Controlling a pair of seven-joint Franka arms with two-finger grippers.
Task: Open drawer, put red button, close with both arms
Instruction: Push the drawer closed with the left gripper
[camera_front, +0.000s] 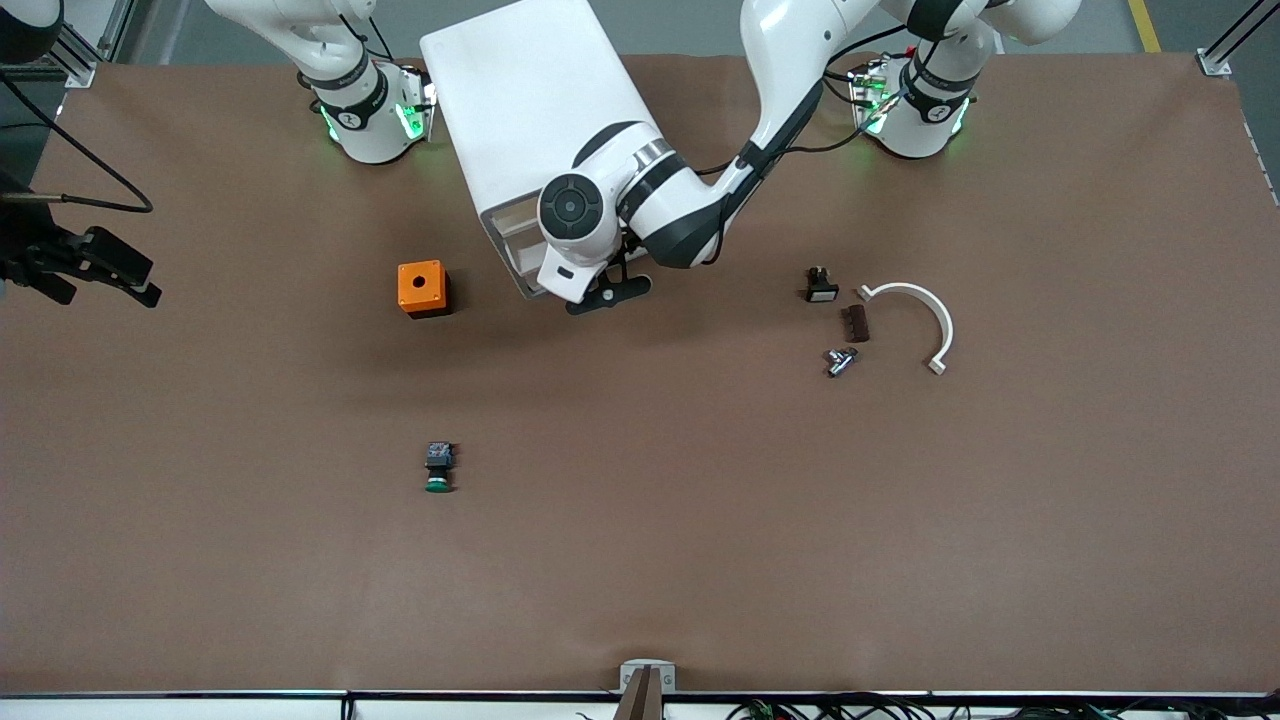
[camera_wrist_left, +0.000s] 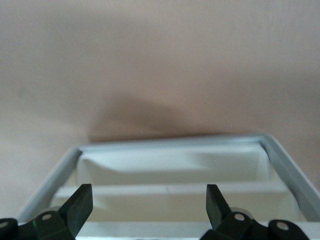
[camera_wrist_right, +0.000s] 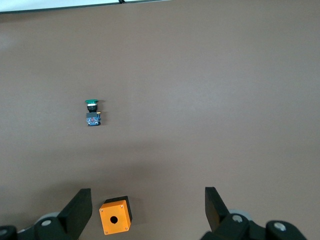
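Green-capped button (camera_wrist_right: 92, 112) lies well ahead of right gripper (camera_wrist_right: 147, 200), jaws apart; orange box (camera_wrist_right: 115, 216) sits below, between them. Left gripper (camera_wrist_left: 147, 200), jaws apart, hovers at front of shut drawer (camera_wrist_left: 170, 142). Red button unseen; probably light and rigid, so grip the dark body.

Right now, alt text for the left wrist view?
The left gripper, jaws open, hangs over the front of a white plastic drawer unit with grey rim. Plain brown table surface fills the rest; no button is visible.

My front camera looks down on the whole table (camera_front: 700, 560) from high up, facing me. My left wrist camera sits close over the white drawer unit (camera_wrist_left: 170, 175); my right wrist camera, higher, shares the orange box (camera_wrist_right: 115, 216) and green-capped button (camera_wrist_right: 92, 113) with the front view.
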